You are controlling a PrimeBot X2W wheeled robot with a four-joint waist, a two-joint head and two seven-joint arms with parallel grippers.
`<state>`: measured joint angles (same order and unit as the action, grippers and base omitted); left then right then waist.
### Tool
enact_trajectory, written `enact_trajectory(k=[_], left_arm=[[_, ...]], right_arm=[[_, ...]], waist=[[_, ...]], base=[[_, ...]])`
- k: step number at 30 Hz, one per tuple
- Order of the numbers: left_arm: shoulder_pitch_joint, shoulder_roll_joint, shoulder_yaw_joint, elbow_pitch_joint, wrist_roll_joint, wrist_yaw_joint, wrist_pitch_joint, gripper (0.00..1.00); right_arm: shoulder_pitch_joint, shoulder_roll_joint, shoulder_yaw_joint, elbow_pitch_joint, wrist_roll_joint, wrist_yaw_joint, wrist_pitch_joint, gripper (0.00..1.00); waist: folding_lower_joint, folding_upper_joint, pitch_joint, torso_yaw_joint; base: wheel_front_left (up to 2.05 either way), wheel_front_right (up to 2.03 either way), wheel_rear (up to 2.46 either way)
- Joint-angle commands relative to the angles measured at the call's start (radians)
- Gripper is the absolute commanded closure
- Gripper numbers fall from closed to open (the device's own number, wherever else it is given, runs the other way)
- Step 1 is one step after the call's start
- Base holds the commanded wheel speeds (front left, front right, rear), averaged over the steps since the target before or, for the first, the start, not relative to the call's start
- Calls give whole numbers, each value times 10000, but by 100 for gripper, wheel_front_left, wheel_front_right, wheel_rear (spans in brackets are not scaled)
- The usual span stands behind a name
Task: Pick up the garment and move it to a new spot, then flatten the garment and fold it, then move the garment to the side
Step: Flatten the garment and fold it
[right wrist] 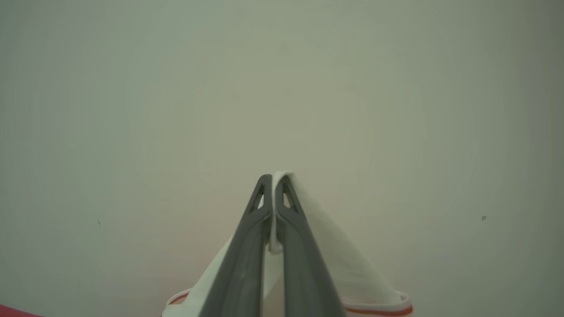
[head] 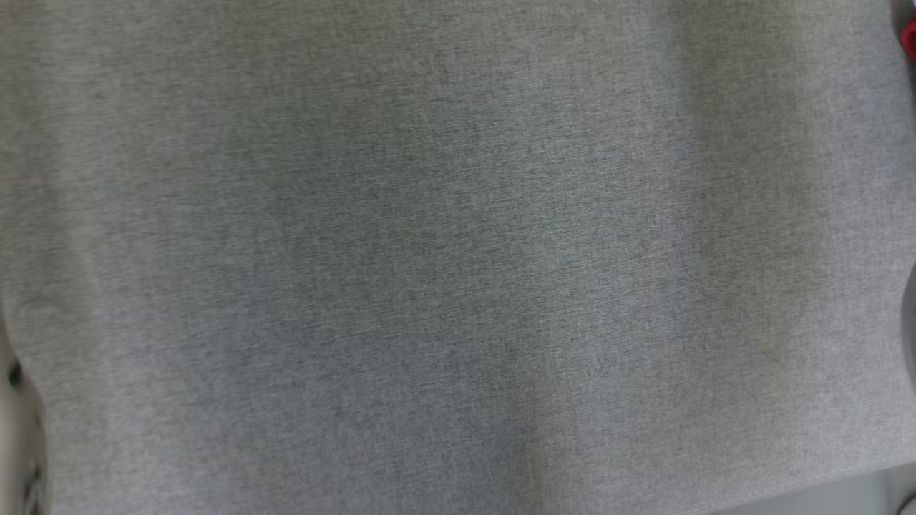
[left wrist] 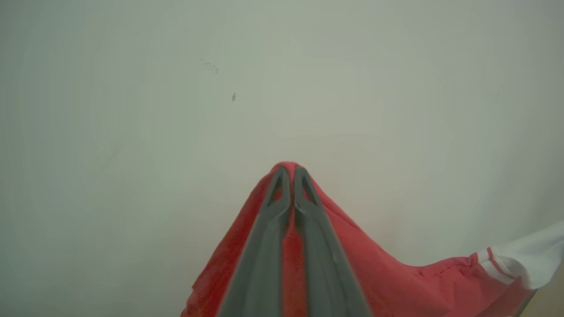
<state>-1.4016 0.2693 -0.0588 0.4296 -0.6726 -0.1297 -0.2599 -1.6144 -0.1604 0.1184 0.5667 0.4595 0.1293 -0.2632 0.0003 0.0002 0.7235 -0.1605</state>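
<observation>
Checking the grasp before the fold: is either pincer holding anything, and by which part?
Both hold the garment. The left pincer is shut on its red cloth; the right pincer on a white part with red-striped trim.

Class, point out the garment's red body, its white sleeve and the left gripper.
Red body (left wrist: pixel 387 286): left wrist view, cloth right of the jaws.
White sleeve (right wrist: pixel 337 255): right wrist view, cloth right of the jaws.
Left gripper (left wrist: pixel 291 169): left wrist view, between its fingertips.
</observation>
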Motion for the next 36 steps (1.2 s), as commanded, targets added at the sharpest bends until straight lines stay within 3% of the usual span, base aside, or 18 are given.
enact_trajectory(k=[1, 10, 14, 19, 26, 31, 36], left_arm=[[390, 195, -19, -130, -207, 5, -58, 100], [4224, 583, -377, -926, -1495, 2, -46, 100], [5719, 622, -331, -1290, -1840, 1, -47, 100], [7465, 540, -320, -1630, -2004, 1, -48, 100], [9354, 332, -266, -1998, -2003, 0, -48, 100], [10804, -45, -32, -2221, -2101, 2, -49, 100], [12128, -264, -76, -2368, -1904, 39, -49, 100]], right_arm=[[395, -194, 462, -168, 264, 18, -9, 100], [3893, -1853, 3114, -1557, 2494, 18, 327, 100], [5576, -2411, 3249, -2032, 3168, 20, 1232, 100], [7862, -2974, 2664, -2641, 2878, 18, 2712, 100], [10795, -2631, 1252, -3832, 1889, 18, 4721, 100], [13160, -1768, -210, -5401, 559, 17, 6591, 100], [14805, -828, -951, -7004, -481, 12, 7992, 100]], waist=[[-3, -2, -103, 105], [-3, -2, -1909, 310], [-3, -2, -2894, 417], [-3, -2, -4011, 536], [-3, -2, -5050, 594], [-3, -2, -5711, 572], [-3, -2, -6169, 450]], base=[[0, 0, 0], [0, 0, 0], [0, 0, 0], [0, 0, 0], [0, 0, 0], [0, 0, 0], [0, 0, 0]])
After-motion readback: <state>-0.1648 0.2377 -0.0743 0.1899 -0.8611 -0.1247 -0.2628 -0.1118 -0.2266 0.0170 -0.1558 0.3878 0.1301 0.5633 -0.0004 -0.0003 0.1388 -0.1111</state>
